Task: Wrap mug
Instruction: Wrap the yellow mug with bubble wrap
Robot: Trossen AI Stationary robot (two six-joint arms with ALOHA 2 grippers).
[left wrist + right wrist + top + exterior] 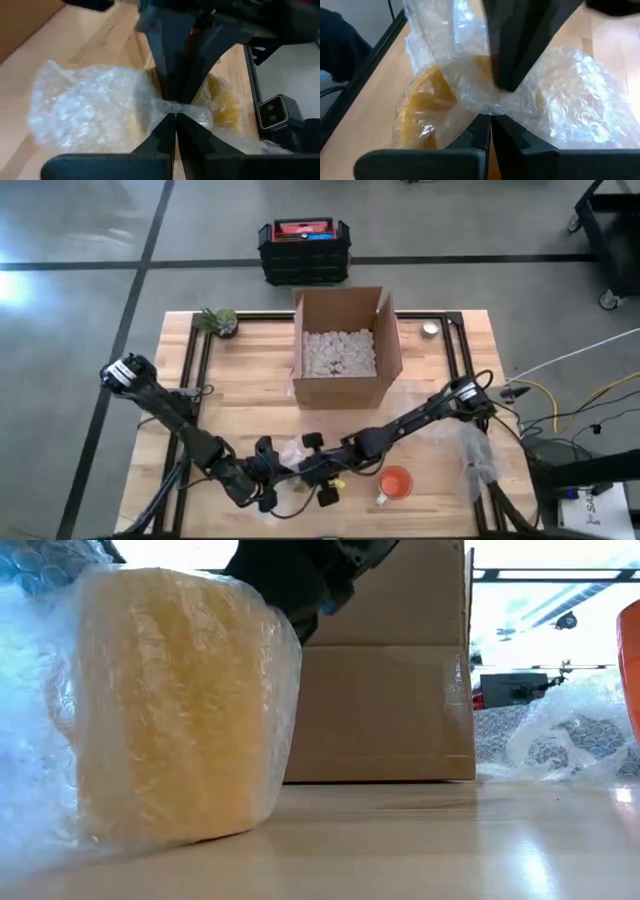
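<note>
Nearby, both grippers (175, 116) (490, 117) pinch bubble wrap (95, 115) near table edge (330, 532).

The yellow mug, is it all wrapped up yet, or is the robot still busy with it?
Nearly. The yellow mug already has bubble wrap around it. Right now the left gripper and right gripper are both shut on a twisted bit of the wrap, where they meet. Loose wrap is sticking out at one side, so it isn't closed up. An orange mug sits bare, and the box holds only packing peanuts.

The yellow mug (170, 705) stands on the table's near edge — swathed in clear bubble wrap (95, 112).
</note>
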